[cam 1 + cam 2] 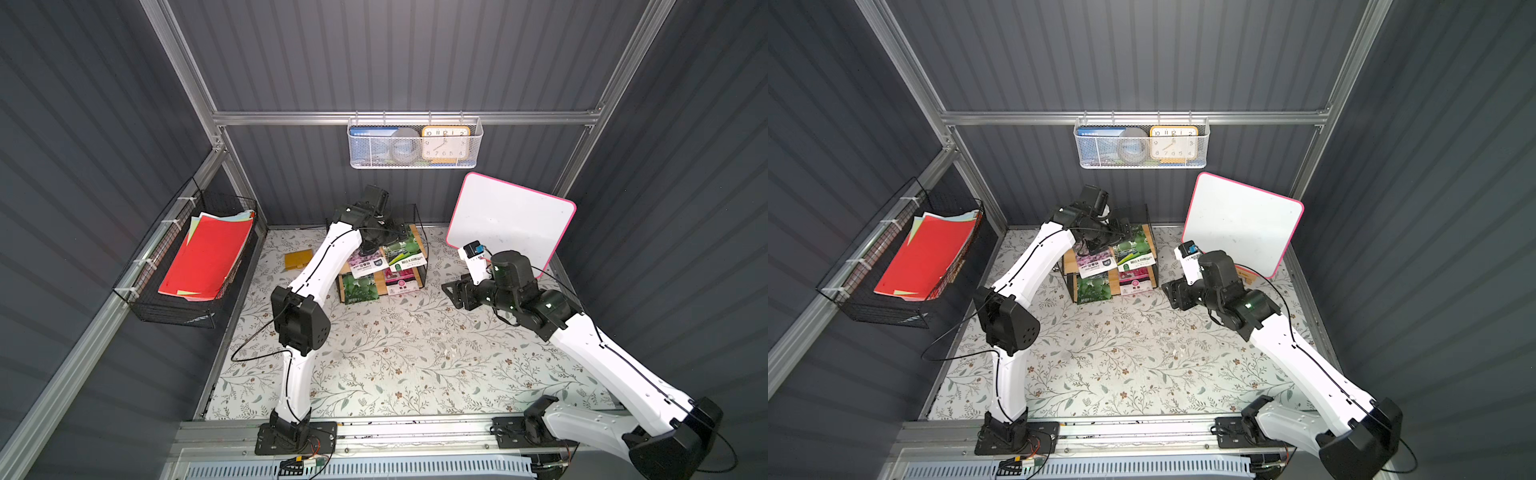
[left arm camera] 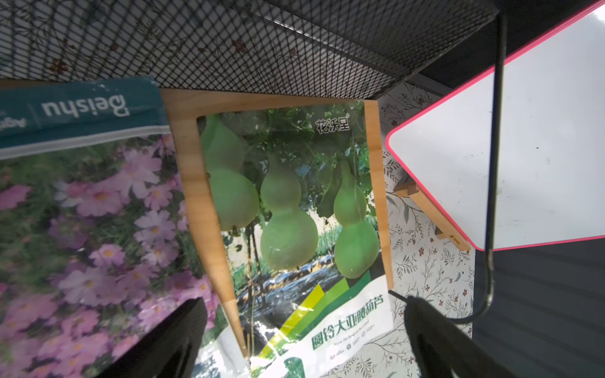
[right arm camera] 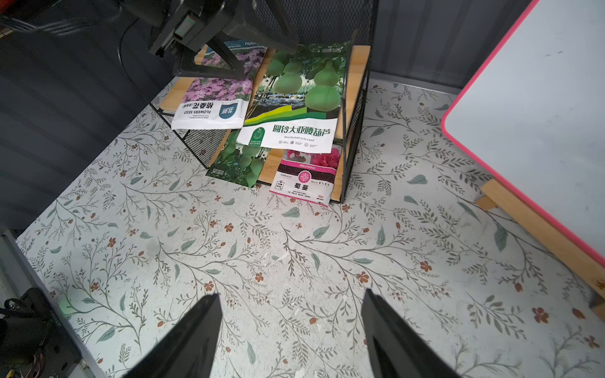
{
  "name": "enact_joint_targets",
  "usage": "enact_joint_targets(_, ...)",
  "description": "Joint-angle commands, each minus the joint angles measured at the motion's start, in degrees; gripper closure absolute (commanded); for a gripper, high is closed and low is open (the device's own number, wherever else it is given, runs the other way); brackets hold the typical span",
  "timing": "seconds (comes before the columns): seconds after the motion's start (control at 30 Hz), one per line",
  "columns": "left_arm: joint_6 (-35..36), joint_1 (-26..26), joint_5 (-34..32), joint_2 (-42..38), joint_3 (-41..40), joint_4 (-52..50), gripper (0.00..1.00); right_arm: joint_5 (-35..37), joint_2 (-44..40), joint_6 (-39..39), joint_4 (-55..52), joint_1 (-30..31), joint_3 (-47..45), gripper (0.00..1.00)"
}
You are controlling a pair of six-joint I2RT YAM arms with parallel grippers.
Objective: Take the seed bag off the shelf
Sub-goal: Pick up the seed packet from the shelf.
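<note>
Glossy green gourd-print seed bag (image 2: 288, 212): flat on the upper light wooden board of the small black-wire two-tier shelf (image 3: 358, 75), white printed end overhanging the front edge. Probably light, thin, limp and slick; likely to bend or slide rather than lift stiffly. Best taken at the overhanging end, pinched above and below. Just beside it on the same board, a pink-flower seed bag (image 2: 98, 229). Over the gourd-print seed bag, left gripper (image 2: 304, 302), jaws spread wide, holding nothing. Well apart, over the floral tabletop (image 3: 294, 248), right gripper (image 3: 291, 296), jaws parted, empty. Beyond the shelf, pink-rimmed whiteboard (image 2: 540, 147).
</note>
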Motion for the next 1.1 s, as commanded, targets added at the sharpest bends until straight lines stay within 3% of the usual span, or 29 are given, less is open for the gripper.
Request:
enact_joint_targets(0.0, 0.01, 0.43, 0.63, 1.66, 1.90, -1.60, 0.00, -0.91, -0.11, 0.41, 1.50, -0.33, -0.87, 0.26)
enact_joint_targets(1.07, 0.67, 0.52, -0.29, 6.63, 6.39, -2.35, 0.00, -1.89, -0.28, 0.23, 1.85, -0.91, -1.62, 0.26)
